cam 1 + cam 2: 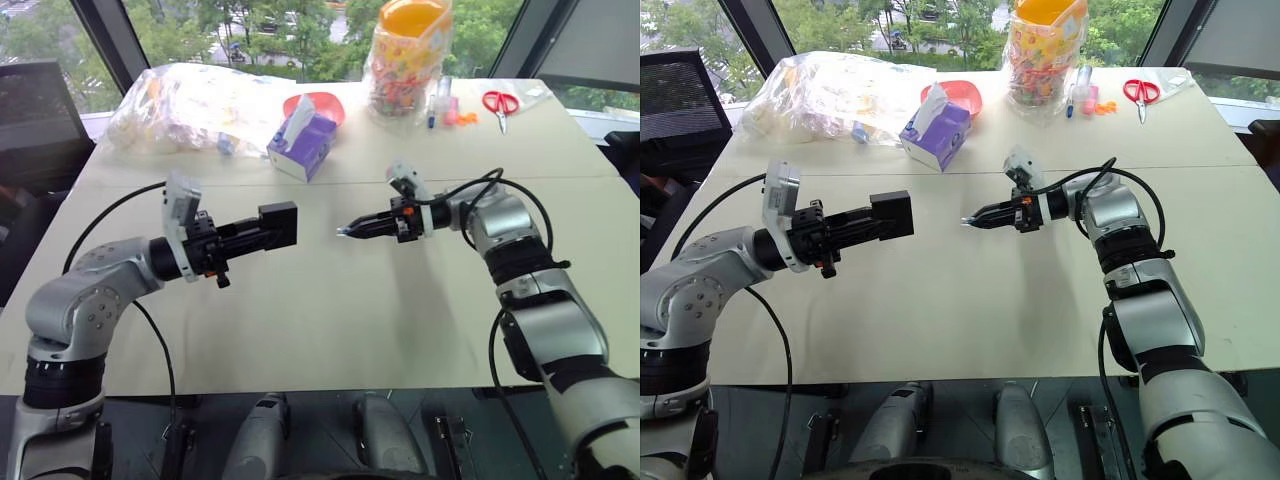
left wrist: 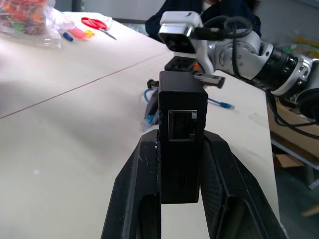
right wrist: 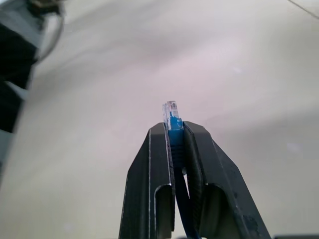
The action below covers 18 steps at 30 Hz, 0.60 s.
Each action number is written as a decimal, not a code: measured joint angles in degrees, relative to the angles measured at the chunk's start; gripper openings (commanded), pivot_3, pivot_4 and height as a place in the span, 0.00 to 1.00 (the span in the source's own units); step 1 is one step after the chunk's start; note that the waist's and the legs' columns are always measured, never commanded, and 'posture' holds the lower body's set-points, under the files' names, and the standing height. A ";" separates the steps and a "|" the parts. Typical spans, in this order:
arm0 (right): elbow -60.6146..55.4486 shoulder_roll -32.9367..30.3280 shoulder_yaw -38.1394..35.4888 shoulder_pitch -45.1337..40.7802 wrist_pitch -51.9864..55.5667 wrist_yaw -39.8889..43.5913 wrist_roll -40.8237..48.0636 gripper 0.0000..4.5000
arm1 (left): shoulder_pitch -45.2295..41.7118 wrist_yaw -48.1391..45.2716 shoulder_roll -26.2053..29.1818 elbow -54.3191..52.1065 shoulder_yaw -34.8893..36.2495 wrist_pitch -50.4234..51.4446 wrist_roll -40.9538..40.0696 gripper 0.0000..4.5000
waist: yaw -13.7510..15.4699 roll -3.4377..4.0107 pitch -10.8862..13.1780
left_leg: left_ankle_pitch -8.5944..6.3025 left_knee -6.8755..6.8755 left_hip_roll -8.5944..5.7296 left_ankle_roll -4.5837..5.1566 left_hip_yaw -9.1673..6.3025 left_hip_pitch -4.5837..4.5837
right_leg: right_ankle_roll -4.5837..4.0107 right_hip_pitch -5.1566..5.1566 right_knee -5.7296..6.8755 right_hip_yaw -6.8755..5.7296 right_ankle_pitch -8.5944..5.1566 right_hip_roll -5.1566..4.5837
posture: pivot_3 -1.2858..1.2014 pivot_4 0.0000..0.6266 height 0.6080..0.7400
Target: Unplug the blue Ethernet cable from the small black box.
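Note:
My left gripper point(image 1: 262, 232) is shut on the small black box point(image 1: 278, 224) and holds it level above the table, pointing right. The box's port point(image 2: 181, 124) faces back toward my left wrist and is empty. A short gap to the right, my right gripper point(image 1: 352, 229) points back at the box. It is shut on the blue Ethernet cable just behind its clear plug point(image 3: 171, 115), which sticks out past the fingertips. More of the blue cable point(image 2: 148, 107) shows beside the box, and a far plug point(image 2: 224, 104) hangs in the air.
At the table's far side stand a purple tissue box point(image 1: 302, 146), a red bowl point(image 1: 322, 103), a clear bag of items point(image 1: 190, 105) and a jar of sweets point(image 1: 405, 55). Pens point(image 1: 440, 105) and red scissors point(image 1: 500, 102) lie far right.

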 measured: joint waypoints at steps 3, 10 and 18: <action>6.49 -0.44 -1.63 -1.36 -6.08 -6.36 -2.70 0.00 | -0.35 0.94 -1.84 1.75 -0.96 -4.55 3.95 0.10 | 0.02 0.00 0.00 | 0.00 0.02 0.00 0.00 0.02 0.01 | -0.01 0.02 0.00 0.00 0.00 0.00 | 0.52 0.24 0.90; 19.81 1.92 -6.01 -4.69 -17.39 -28.11 -7.39 0.40 | -6.76 8.04 -17.47 18.61 -9.90 -25.30 21.13 0.10 | 0.58 -0.02 -0.01 | 0.01 0.08 -0.03 -0.01 0.02 0.01 | 0.00 0.12 -0.08 0.00 0.02 0.00 | 0.52 0.24 0.90; 23.00 2.92 -10.45 -4.67 -17.40 -31.12 -7.63 1.00 | -12.72 10.61 -25.41 42.29 -14.08 -46.98 33.74 0.10 | -0.07 0.00 0.00 | 0.01 0.00 -0.03 0.01 0.04 -0.05 | 0.13 -0.01 -0.05 0.01 0.09 0.01 | 0.52 0.24 0.90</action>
